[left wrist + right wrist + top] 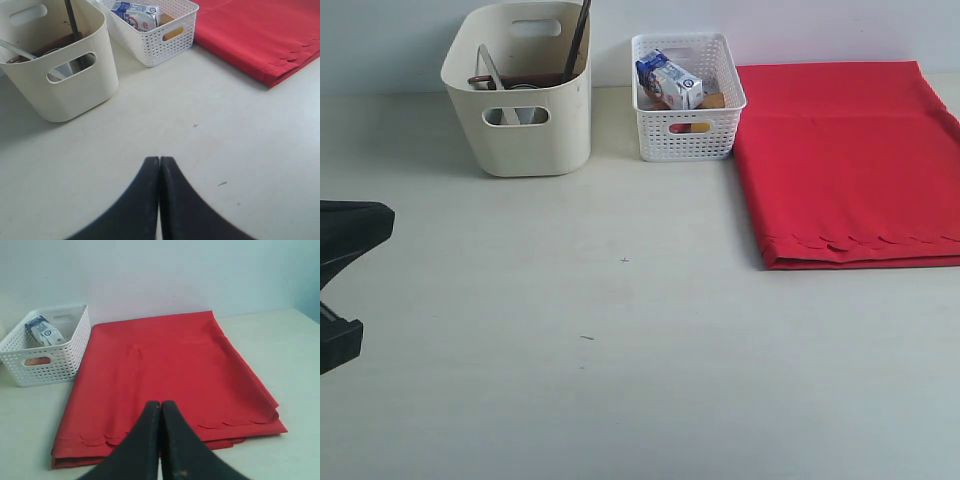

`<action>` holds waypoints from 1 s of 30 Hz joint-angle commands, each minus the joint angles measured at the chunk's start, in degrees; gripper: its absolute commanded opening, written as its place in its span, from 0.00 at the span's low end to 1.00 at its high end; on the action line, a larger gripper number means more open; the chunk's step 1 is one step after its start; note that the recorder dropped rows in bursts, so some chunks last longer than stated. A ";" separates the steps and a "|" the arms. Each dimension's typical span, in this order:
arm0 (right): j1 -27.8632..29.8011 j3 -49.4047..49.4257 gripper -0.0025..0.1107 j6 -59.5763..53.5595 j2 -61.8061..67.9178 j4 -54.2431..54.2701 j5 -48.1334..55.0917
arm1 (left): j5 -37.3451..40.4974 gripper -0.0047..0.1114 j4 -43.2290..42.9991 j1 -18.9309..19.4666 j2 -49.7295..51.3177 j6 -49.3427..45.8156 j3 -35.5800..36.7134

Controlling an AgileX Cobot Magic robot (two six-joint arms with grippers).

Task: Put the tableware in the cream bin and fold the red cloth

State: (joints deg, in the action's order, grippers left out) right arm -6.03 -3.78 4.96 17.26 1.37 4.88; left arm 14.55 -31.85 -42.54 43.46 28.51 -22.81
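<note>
– Black fingers (142, 200) of the left gripper (159, 161) sit closest to the lens. They are pressed flat together with nothing between them, over bare table (240, 150).

– And the right gripper (160, 404)?

– Same story: closed tight and empty, hanging above the near edge of the red cloth (165, 365).

– Where does the cloth lie?

– Flat on the table at the right side, just beside the white basket (690, 140) that holds the milk carton (670, 82). It looks doubled over already. The scalloped edge (860, 240) lies on top along the front, with a plain layer showing under it.

– How would it handle?

– Soft, light and limp, I'd judge. It should sag and drag rather than keep a shape, and the stacked layers may slide apart. For another fold the fingers would have to open first. Then they could pinch a front corner through every layer, lift it low and carry it across.

– And the tableware?

– It's in the cream bin (535, 140). Dark chopsticks (578, 40) lean on the rim, a silver handle (488, 68) sticks up, and something brown lies lower down. None shows out on the table in these views, so that half of the job looks done.
</note>
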 commanded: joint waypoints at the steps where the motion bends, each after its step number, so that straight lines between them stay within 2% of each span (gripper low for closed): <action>1: 0.06 2.78 0.02 0.80 -2.48 -0.88 -2.79 | -0.06 0.06 -0.14 0.07 -0.31 0.30 0.10; 11: 0.06 3.13 0.02 1.02 -2.67 -0.88 -2.92 | -0.06 0.06 -0.14 0.07 -0.31 0.30 0.10; 25: 0.06 3.78 0.02 -1.63 -17.26 -1.70 -0.23 | -0.06 0.06 -0.14 0.07 -0.31 0.30 0.10; 30: 0.06 3.78 0.02 -2.28 -17.26 -1.70 -0.23 | -0.12 0.06 -0.14 0.07 -0.31 0.30 0.10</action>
State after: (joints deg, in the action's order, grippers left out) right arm -6.03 -0.29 3.41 0.39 0.00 4.50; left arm 14.55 -31.85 -42.54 43.46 28.51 -22.81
